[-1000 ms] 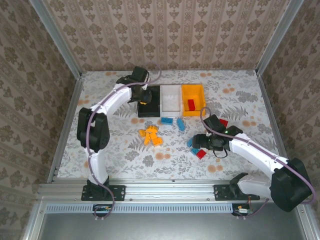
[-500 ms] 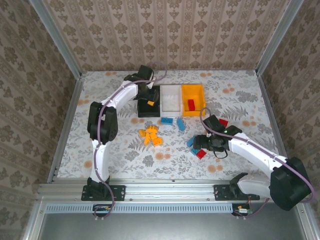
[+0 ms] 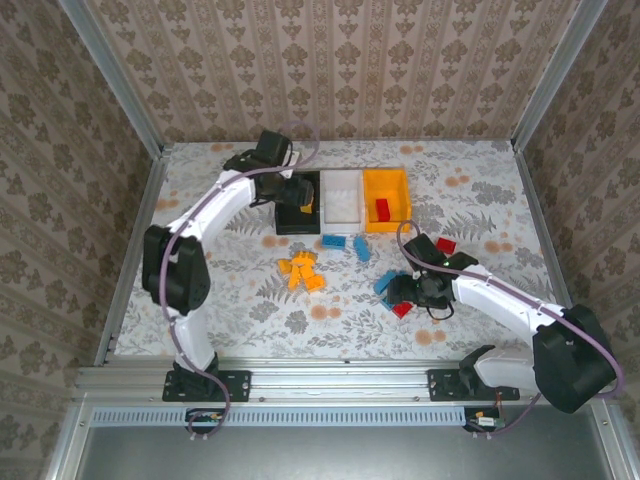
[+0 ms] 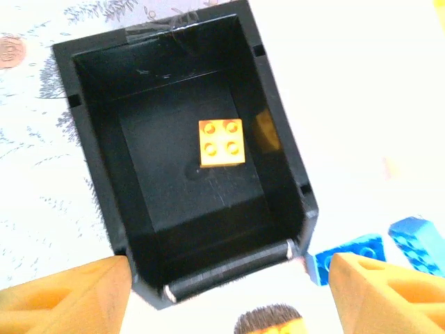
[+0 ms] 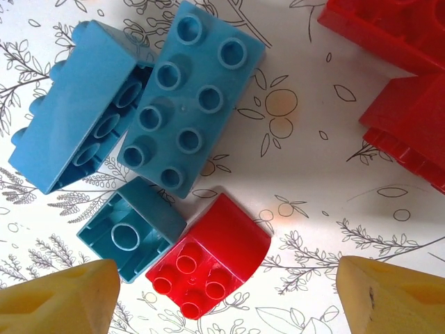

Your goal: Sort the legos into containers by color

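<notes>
1. Overhead, left pincer (image 4: 229, 292) hangs released, fingers wide apart, nothing between them. It sits directly above the black bin (image 4: 97, 160).
2. One yellow-orange brick (image 4: 221, 142) lies studs-up on that bin's floor, clear of the walls. Judgement: this drop is done, and the arm should lift straight up so a finger does not clip the rim.
3. Next target for that arm is likely the yellow-orange cluster (image 3: 302, 272) on the table (image 3: 230, 290), near the bins.
4. Right pincer (image 5: 226, 296) is also released and empty, poised low over a red curved brick (image 5: 212, 261).
5. A small blue brick (image 5: 132, 229) lies against the red one's left corner, touching or nearly so. A long blue brick (image 5: 191, 97) sits just beyond.
6. Judgement: turn the wrist so the fingers take the red brick's free sides. Descend squarely and close only once both pads are clear of the blue neighbour, or two colours may lift together.
7. Destination looks to be the orange-yellow bin (image 3: 400, 185), where a red brick (image 3: 383, 208) already lies. The white bin (image 3: 342, 195) between the two holds nothing I can make out.
</notes>
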`<act>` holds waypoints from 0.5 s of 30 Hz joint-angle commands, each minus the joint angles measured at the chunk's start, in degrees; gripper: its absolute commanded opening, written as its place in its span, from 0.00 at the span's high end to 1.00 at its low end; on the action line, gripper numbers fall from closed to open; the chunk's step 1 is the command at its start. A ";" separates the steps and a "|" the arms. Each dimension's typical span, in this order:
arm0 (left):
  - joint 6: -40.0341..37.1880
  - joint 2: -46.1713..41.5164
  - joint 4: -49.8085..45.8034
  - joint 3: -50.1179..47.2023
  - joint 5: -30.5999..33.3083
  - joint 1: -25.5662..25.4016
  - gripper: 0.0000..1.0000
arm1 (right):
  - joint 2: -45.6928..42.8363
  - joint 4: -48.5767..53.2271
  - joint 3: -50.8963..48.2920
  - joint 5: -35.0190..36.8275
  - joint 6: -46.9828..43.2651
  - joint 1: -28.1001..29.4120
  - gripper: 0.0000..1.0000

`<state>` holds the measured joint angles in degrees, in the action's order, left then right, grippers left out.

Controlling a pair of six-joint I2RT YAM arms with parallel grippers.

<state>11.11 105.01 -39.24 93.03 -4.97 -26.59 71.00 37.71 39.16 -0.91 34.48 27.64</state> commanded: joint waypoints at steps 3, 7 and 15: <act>2.70 -8.65 1.35 -8.43 -1.10 -1.39 0.22 | 1.39 -2.27 1.94 -1.25 3.03 0.74 0.19; 4.19 -13.75 2.85 -14.93 -0.92 -4.09 0.23 | 4.37 -2.90 6.85 -0.70 3.22 1.73 0.23; 10.05 -17.68 8.70 -24.08 -3.86 -8.09 0.23 | 17.80 -3.80 19.03 -3.22 -3.70 2.60 0.30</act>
<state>17.47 90.78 -33.56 71.31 -7.11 -35.35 84.84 34.39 54.68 -2.37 34.09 29.80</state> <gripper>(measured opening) 0.772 0.707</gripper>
